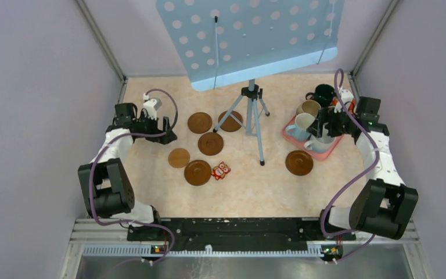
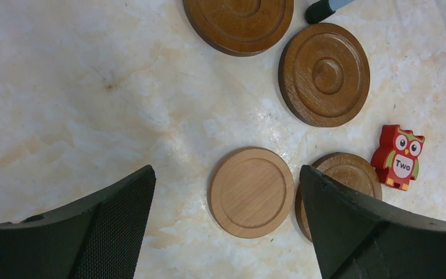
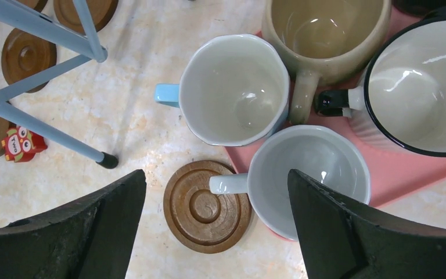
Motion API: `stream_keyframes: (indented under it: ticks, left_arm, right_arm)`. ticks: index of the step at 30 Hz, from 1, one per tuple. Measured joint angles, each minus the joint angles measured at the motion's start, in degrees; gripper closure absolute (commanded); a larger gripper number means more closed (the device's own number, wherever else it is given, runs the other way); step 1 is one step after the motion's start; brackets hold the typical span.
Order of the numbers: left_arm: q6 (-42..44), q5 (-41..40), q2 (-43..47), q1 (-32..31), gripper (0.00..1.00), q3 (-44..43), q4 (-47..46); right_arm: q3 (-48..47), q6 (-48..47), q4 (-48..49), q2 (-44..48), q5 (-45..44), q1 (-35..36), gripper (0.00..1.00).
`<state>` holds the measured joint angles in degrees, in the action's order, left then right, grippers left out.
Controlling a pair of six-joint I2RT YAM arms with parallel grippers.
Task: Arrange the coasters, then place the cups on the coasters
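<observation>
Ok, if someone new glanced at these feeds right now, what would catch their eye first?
Probably the big blue perforated panel on its tripod, standing mid-table at the back. Next, the mugs crowded together on and around the pink tray at the right. Then the brown coasters, most of them scattered left of centre, with a small red owl figure beside them.

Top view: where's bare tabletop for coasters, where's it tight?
Bare: the near strip between the red owl and the base rail; also between the left arm and the tan coaster. Crowded: five coasters by the tripod, mugs packed on the pink tray.
</observation>
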<state>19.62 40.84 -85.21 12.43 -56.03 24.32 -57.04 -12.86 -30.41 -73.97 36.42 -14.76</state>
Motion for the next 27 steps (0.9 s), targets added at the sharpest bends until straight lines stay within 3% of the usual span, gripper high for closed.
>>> stream_keyframes:
  ticks: [5,11,22,27]
  left_arm:
    - [-1.2,-2.4,-1.8,-2.5,0.01,-1.6,-1.7]
    - [-3.0,-6.3,-10.2,-8.8,0.02,-9.1,-5.3]
    - [-4.7,-16.6,-29.3,-18.1,0.15,-28.4,-8.0]
    - [-4.7,-20.9,-34.1,-19.8,0.18,-30.1,-7.5]
  right_arm:
    - [0.9,1.7,1.9,0.2,1.6,0.0,0.10]
    - [1.5,3.4,2.3,0.4,2.4,0.0,0.10]
    - [1.6,5.2,4.5,1.6,2.7,0.0,0.10]
    - [2.2,5.6,5.6,2.1,2.7,0.0,0.10]
